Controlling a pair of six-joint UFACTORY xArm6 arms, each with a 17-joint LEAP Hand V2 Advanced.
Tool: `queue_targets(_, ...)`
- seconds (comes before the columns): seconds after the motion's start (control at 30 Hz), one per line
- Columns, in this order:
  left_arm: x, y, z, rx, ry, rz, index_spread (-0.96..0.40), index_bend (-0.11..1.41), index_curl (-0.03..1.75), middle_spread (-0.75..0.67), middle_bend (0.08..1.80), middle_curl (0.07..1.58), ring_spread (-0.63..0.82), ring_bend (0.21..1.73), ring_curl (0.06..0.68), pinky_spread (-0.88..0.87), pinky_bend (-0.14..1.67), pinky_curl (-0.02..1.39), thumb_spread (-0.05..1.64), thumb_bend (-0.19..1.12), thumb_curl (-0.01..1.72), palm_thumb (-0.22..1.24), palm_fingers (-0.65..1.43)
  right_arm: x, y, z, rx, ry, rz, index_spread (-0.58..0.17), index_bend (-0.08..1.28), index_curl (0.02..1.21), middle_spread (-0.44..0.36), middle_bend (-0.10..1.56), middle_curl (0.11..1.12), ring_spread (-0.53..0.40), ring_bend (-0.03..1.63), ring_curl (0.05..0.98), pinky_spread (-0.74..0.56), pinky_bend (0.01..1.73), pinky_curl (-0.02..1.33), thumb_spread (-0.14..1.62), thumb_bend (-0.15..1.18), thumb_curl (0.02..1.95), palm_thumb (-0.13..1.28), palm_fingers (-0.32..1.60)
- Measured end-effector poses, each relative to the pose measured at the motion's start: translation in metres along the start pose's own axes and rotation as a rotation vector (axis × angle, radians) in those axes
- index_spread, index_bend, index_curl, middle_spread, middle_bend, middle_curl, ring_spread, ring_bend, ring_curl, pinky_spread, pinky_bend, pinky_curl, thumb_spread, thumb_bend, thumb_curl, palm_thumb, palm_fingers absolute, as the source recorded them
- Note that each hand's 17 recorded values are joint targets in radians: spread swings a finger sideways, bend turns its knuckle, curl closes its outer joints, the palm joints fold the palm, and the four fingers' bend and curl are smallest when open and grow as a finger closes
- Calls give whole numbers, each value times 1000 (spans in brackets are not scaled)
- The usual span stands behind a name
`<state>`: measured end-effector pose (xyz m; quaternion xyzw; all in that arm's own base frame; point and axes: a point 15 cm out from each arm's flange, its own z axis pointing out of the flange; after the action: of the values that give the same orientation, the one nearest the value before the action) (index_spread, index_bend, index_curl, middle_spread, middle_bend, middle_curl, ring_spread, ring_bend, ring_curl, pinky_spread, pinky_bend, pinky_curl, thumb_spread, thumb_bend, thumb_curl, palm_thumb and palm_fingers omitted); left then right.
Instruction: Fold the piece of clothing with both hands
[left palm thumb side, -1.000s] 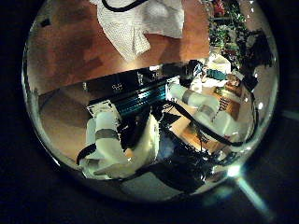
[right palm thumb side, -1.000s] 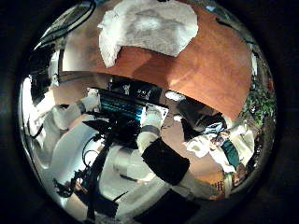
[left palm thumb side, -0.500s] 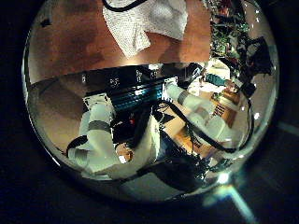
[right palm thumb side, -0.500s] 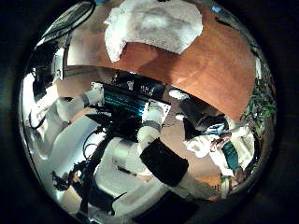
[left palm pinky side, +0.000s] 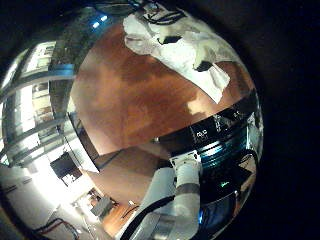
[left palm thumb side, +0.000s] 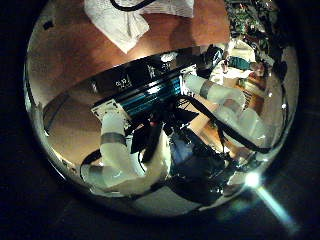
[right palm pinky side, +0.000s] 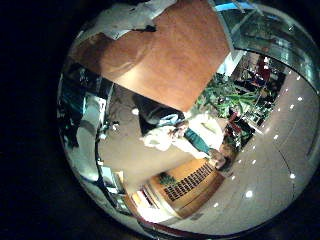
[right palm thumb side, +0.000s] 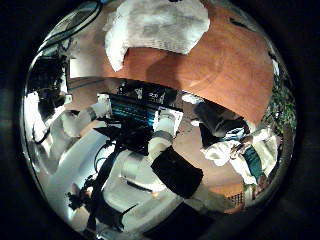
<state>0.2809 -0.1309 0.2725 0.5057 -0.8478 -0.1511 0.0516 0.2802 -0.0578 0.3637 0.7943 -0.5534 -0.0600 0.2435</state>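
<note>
Clothing (right palm thumb side: 155, 25), a single white piece, lay bunched on the reddish-brown wooden surface (right palm thumb side: 225, 65), right at the left robot hand's fingertips. Seen from the right robot hand's thumb side, it was a rumpled, rounded heap with soft folds and a slightly mottled, textured weave, one edge hanging toward the near rim of the surface. From the left robot hand's little finger side the clothing (left palm pinky side: 185, 45) looked stretched out and creased, with two of the hand's dark-tipped fingers on it, and a dark cord lay just beside it. The left thumb side caught only a corner of the clothing (left palm thumb side: 130, 15), draped flat with a folded lip. The right little finger side showed it as a pale crumpled strip (right palm pinky side: 125, 20) at the far end of the surface. Two of the left robot hand's fingers could be seen, but I could not tell whether either hand was open or closed.
</note>
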Motion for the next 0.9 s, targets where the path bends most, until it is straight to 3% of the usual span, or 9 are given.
queue_targets(0.3, -3, -56, 51, 136, -42, 33, 60, 141, 266, 363, 185, 339, 425, 789, 199, 401, 540, 338, 1036, -26, 283, 158, -20, 2, 4, 9, -37, -49, 41, -361, 173, 293, -53, 334, 372, -14, 737, 223, 289, 876, 98, 1333, -11, 225, 426, 220)
queue_targets(0.63, 1, -75, 109, 89, -44, 2, 96, 125, 234, 465, 188, 315, 504, 805, 202, 459, 577, 339, 977, -30, 287, 133, -41, 0, 0, 12, -57, -52, 47, -360, 171, 304, -58, 321, 371, -13, 727, 219, 295, 865, 89, 1336, -11, 222, 431, 238)
queue_targets(0.8, 1, -88, 121, 69, -44, 4, 115, 134, 225, 475, 189, 310, 520, 815, 203, 469, 591, 337, 972, -20, 296, 163, -27, -3, 9, 13, -81, -64, 51, -359, 167, 306, -59, 315, 370, -13, 726, 220, 297, 863, 87, 1336, -11, 221, 431, 242)
queue_targets(0.9, 3, -92, 125, 61, -41, -11, 138, 137, 224, 405, 231, 327, 460, 842, 207, 450, 586, 328, 998, -7, 304, 222, 59, -2, 11, 13, -81, -63, 53, -362, 168, 308, -59, 310, 371, -13, 725, 220, 298, 862, 85, 1336, -11, 220, 431, 243)
